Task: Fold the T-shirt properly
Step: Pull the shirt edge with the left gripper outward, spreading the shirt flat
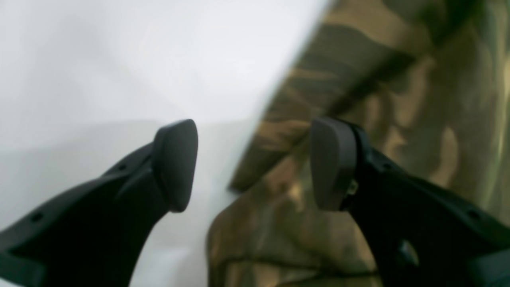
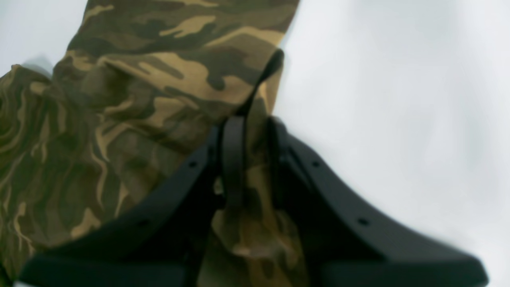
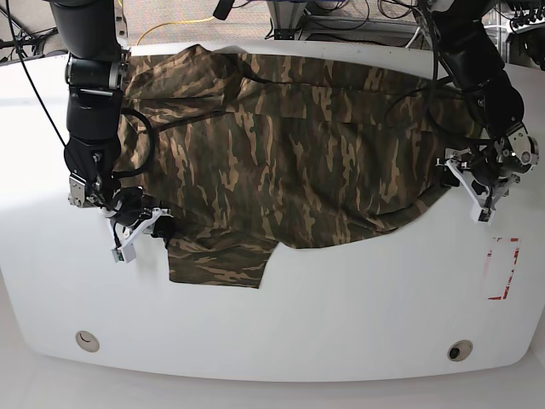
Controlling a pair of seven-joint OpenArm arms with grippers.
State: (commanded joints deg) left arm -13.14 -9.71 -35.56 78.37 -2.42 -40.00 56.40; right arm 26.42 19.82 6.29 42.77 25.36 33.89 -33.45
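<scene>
The right gripper point(image 2: 251, 159) pinches the T-shirt point(image 3: 289, 145) edge; the left gripper point(image 1: 255, 163) gapes empty, apparently just beside the opposite edge.

Left claw point(image 1: 255, 163) gapes wide; right claw point(image 2: 251, 135) is clamped nearly closed.

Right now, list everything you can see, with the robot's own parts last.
T-shirt: one, camouflage olive, brown and tan, spread crumpled across the table.
Table: one, white, under everything.
Red outline: one, on the table near its right edge in the base view.
Cables: several, dark and yellow, behind the table's far edge.
Left gripper: one, black, open over the shirt's edge.
Right gripper: one, black, shut on cloth.
</scene>
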